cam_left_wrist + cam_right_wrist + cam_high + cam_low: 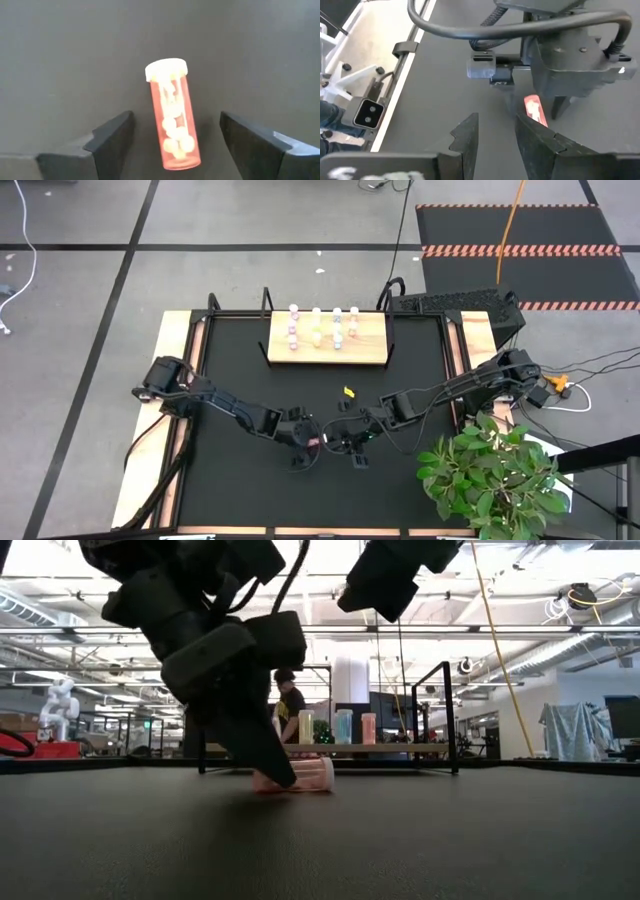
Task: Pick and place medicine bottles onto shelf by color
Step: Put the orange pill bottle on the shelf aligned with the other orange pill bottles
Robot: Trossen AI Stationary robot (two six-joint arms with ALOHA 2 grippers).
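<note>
A pink bottle [173, 117] is lying flat on the counter [60, 60] between the wide-open, empty left gripper [175, 140]. It should be closing squarely across the body. The right gripper [495, 132] is hovering close by, half-open, holding nothing.

Black bench [240, 510] fills the middle, pale wood edging [150, 450] down its flanks. Off the bench's right near corner, a leafy green plant [495, 475] spills over the edge. Beyond the bench's far right corner sits a bulky black textured object, and past that a black floor mat [520, 225] with striped hazard tape [520, 251]. An orange cable [508, 230] crosses the mat. A small yellow scrap [348, 391] is on the right gripper. Low view: a person [288, 705] stands behind the bench; a white robot figure [58, 705] sits far off to the left.
</note>
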